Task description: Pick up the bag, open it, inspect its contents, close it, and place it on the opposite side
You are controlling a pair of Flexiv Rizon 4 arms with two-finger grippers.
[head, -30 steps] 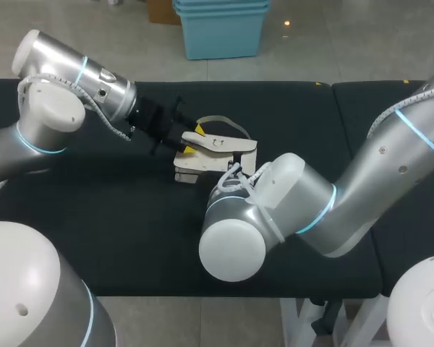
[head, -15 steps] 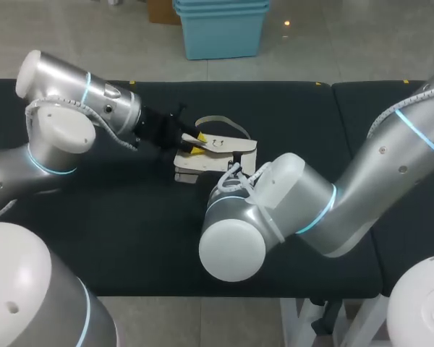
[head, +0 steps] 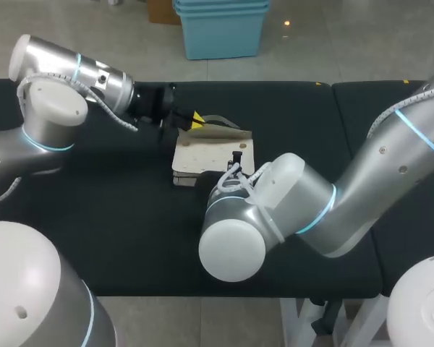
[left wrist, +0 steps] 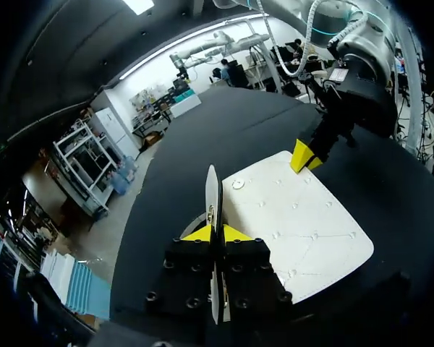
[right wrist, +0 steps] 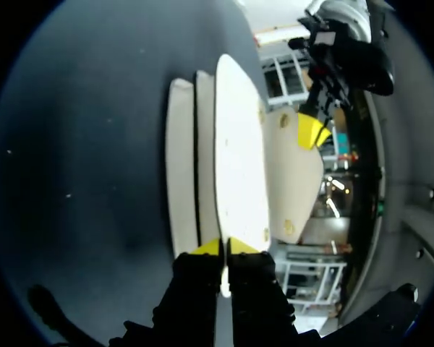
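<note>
Cream bag point(head: 206, 153) is sitting on the black worktop point(head: 116, 217), about mid-width and a bit toward the far edge. Left pincer point(head: 193, 119) is pinching a thin edge of it at the far-left corner. Right pincer point(right wrist: 223, 247) is clamped on the top layer's edge on the opposite side, with the other layers fanned out beside it.

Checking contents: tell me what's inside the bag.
The bag shows only cream outer panels; left gripper and right gripper pinch opposite edges. Its inside is covered in every view.
</note>
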